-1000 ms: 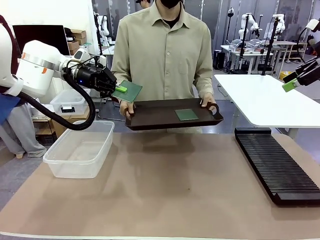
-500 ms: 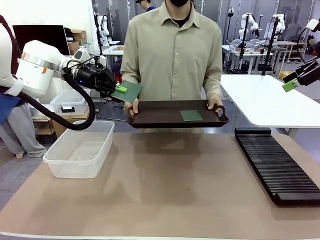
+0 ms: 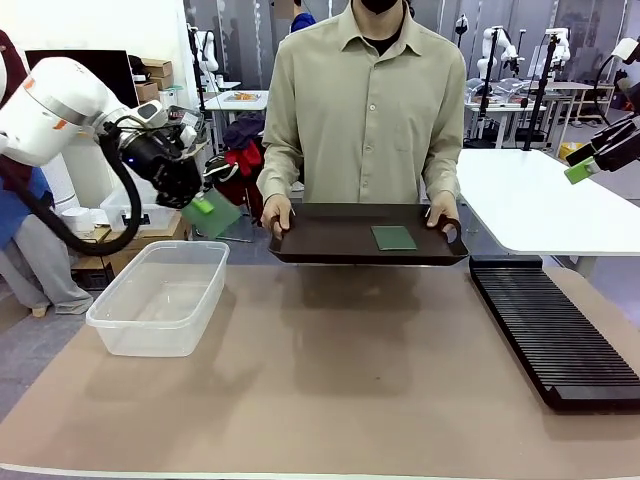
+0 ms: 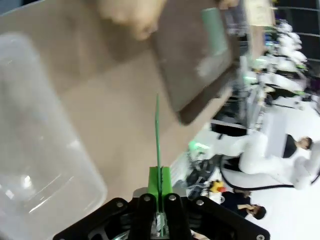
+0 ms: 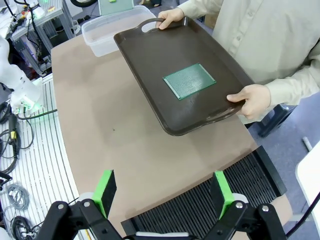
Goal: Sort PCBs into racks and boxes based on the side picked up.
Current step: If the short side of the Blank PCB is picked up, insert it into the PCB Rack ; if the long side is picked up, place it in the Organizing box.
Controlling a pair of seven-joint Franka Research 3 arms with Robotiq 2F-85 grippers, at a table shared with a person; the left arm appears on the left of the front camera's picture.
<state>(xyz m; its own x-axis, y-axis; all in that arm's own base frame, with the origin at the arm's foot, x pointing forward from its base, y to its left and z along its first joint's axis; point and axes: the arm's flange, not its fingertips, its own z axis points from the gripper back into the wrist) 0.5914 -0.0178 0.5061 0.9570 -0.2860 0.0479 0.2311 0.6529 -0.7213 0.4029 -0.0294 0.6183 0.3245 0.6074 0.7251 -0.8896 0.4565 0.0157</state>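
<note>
Front: the left gripper [image 3: 203,206], pinching one PCB [image 3: 218,216], has swung from the tray [image 3: 320,246] toward the box [image 3: 150,335], so a drop looks next; left wrist: that PCB [image 4: 157,135] sits edge-on, squeezed tight; right wrist: the right gripper [image 5: 163,192] hangs open above the rack [image 5: 200,204], the other PCB [image 5: 189,81] flat on the tray.

Bright, even overhead light. In the front view, sharp but for the moving left gripper and its PCB, the tray [image 3: 330,235] lays a soft shadow on the bench [image 3: 330,400] below it. The left wrist view is motion-blurred, the tub [image 4: 35,150] glinting beside the tray. The right wrist view is crisp, bowed at its edges.
</note>
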